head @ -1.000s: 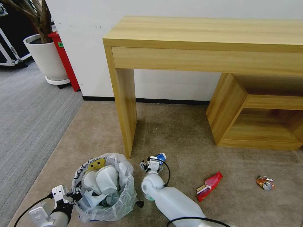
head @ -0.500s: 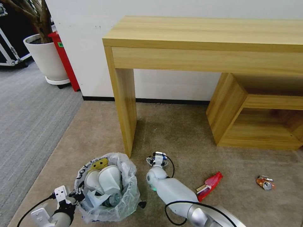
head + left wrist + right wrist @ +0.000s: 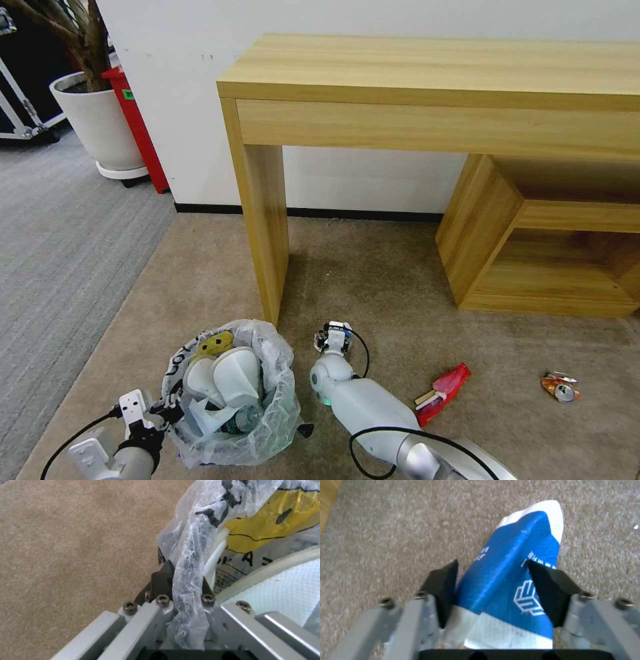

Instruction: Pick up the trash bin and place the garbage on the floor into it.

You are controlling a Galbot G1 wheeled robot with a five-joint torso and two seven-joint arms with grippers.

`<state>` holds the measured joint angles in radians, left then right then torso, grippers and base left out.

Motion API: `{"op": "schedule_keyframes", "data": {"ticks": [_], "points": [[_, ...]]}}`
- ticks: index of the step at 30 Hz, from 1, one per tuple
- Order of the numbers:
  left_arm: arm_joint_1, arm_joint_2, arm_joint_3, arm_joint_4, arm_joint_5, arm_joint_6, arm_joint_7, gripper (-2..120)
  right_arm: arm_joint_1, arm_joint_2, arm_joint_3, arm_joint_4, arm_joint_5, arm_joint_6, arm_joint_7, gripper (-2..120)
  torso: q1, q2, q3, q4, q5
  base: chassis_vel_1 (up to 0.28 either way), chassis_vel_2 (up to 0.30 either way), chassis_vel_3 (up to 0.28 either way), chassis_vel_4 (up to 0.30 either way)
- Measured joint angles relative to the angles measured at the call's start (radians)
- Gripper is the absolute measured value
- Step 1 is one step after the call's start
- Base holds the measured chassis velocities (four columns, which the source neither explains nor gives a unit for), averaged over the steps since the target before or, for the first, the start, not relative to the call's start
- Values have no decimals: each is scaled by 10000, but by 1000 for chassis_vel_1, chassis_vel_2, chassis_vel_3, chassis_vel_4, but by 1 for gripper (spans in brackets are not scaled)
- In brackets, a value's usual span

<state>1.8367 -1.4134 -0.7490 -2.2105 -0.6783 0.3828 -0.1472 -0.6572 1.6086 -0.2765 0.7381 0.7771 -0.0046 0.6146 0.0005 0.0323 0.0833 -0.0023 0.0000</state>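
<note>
Presently the right gripper (image 3: 493, 580) has its pads on both sides of the blue-white carton (image 3: 510, 580), low over the floor (image 3: 373, 280) by the desk leg (image 3: 263, 220). Left gripper (image 3: 181, 580) is clamped on the trash bin (image 3: 230, 393) rim and liner. Judgement: confirm a firm squeeze, lift straight, carry across over the bin mouth, release low.

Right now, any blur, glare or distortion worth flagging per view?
Head view: sharp, wide-angle bend in the desk edges, soft shadow beneath. Left wrist view: left gripper pinches the trash bin liner, near metal soft. Right wrist view: right gripper around the blue-white carton, carpet soft.
</note>
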Motion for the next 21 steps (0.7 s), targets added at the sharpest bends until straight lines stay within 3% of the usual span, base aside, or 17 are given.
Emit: {"op": "schedule_keyframes", "data": {"ticks": [3, 5, 7, 10, 15, 18, 19, 21], "points": [[0, -6, 2, -4, 4, -8, 11, 1, -30, -1, -20, 47, -7, -10, 19, 44, 0, -1, 0, 0, 0, 0, 0, 0, 0], [2, -12, 3, -4, 28, -32, 46, 1, -81, -2, -84, 172, -7, -49, 63, 31, 0, 0, 0, 0, 0, 0, 0, 0, 0], [1, -14, 3, -4, 31, -35, 52, 1, -93, -3, -95, 194, -7, -56, 66, 30, 0, 0, 0, 0, 0, 0, 0, 0, 0], [-46, -22, 3, 31, 38, -43, 58, 1, -236, -9, -175, 481, 4, -67, 74, 13, 0, 0, 0, 0, -1, 0, 0, 0, 0], [-118, -7, -49, 136, 21, -43, 54, 1, -480, -316, -309, 1120, 103, -45, 23, 0, 0, 0, 0, 5, 3, 0, 0, 0, 0], [-189, 32, -127, 308, -14, -43, 25, 1, -1049, -1549, -540, 2770, 359, 83, -186, 0, 0, 0, 0, -1, 0, 0, 0, 0, 0], [-189, 32, -127, 308, -14, -43, 25, 1, -1049, -1549, -540, 2770, 359, 83, -186, 0, 0, 0, 0, -1, 0, 0, 0, 0, 0], [-218, 26, -162, 359, -31, -43, 16, 1, -1353, -2231, -633, 3900, 407, 309, -417, 0, 0, 0, 0, -4, 1, 0, 0, 0, 0]]}}
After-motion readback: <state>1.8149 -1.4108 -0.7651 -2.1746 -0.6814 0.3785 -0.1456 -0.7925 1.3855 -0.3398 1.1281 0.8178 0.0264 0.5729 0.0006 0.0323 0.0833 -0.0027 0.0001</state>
